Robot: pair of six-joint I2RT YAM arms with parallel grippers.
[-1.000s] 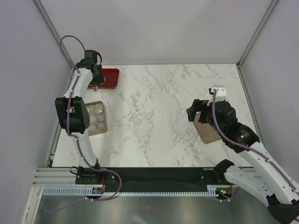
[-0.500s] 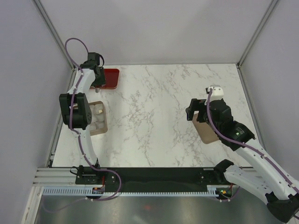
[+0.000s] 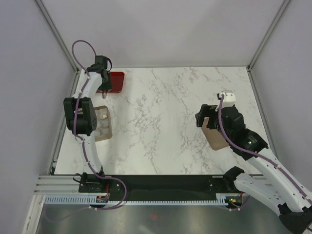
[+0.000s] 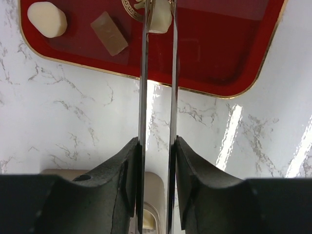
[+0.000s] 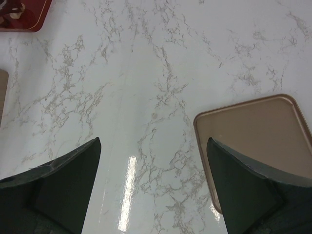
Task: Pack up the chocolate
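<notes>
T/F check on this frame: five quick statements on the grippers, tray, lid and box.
1. The right gripper is open and holds nothing. True.
2. The left gripper straddles a cream piece. True.
3. The lid is on the box. False: it lies on the table beside the right gripper, and the box is at the left edge.
4. The tray is empty. False: besides the straddled piece, it holds a tan piece and a loose cream piece.
5. The left gripper hangs over the box. False: it is over the tray.
</notes>
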